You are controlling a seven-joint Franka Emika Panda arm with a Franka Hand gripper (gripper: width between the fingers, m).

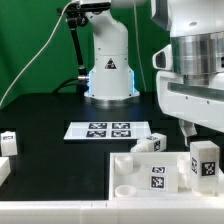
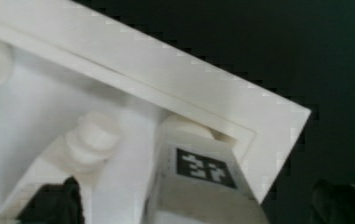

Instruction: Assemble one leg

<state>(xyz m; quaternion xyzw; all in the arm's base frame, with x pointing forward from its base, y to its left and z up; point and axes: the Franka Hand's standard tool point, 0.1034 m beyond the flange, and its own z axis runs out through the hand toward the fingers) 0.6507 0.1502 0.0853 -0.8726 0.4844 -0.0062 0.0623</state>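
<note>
A leg, a white post with a black-and-white tag, stands at the corner of the large white rimmed panel. My gripper is open, with its dark fingers on either side of the leg and a gap on each side. In the exterior view the gripper hangs at the right, just above this leg, which stands at the panel's right corner. A second leg rests at the panel's far edge.
The marker board lies flat in front of the robot base. One more white leg sits at the exterior view's left edge. A ribbed white peg lies on the panel beside the leg.
</note>
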